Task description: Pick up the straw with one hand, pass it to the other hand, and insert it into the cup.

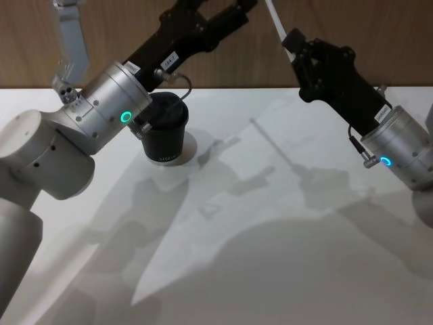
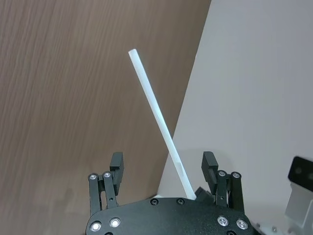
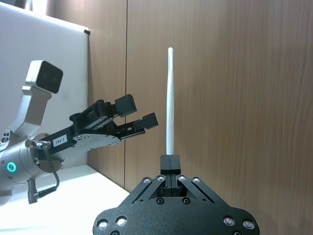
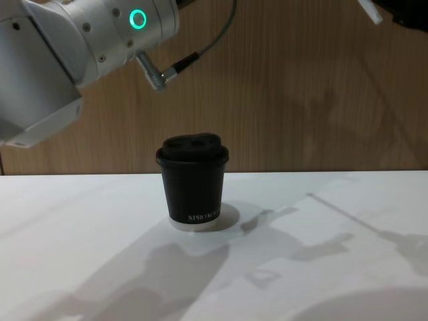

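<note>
The straw [image 3: 169, 98] is held in the right gripper [image 3: 169, 159], whose fingers are pressed together on its lower end, so that it stands straight up out of them in front of the wooden wall [image 3: 234, 73]. In the head view the right gripper [image 1: 292, 40] is seen raised above the far right part of the table [image 1: 270, 237], with the white straw [image 1: 274, 17] slanting up and away from it. The left gripper [image 1: 220, 8] is raised as well and is reached toward the straw from the left; its fingers are spread wide and nothing is gripped between them. From the right wrist view the left gripper [image 3: 139, 111] is seen just beside the straw, with its tips apart from it. In the left wrist view the straw [image 2: 156, 117] is seen crossing the gap of the left gripper [image 2: 163, 164], though whether it lies truly between the fingers cannot be told. The cup [image 4: 194, 184] is stood upright on the table [image 4: 334, 267] with its lid on, well below both grippers and beneath the left arm, untouched
</note>
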